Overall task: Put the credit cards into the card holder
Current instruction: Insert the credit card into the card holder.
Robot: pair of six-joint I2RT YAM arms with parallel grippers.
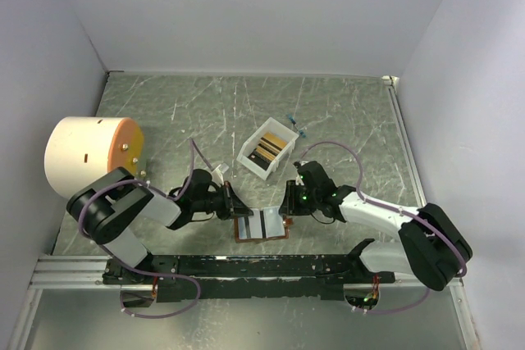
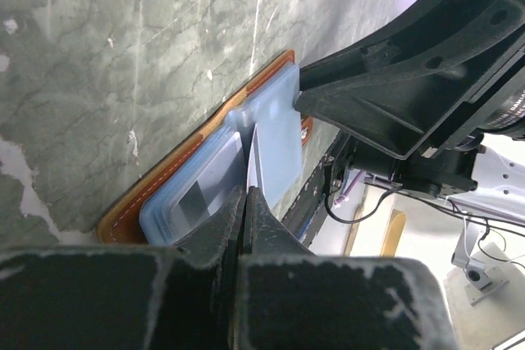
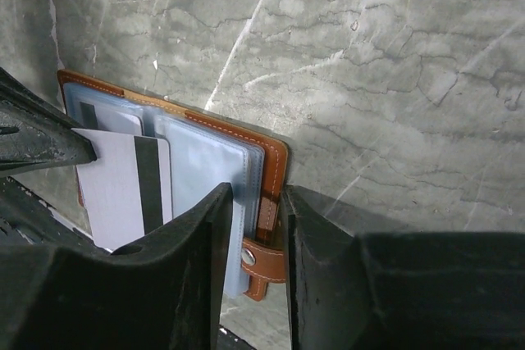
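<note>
An open brown wallet with pale blue pockets lies on the green marbled counter, low in the middle of the overhead view, between two robot arms. The left arm's fingers are pressed together on the edge of a pale card with a dark stripe, which partly overlaps the wallet. The right arm's fingers straddle the wallet's snap-tab edge; I cannot tell whether they pinch it. More cards sit in a white box near the frame's centre.
</note>
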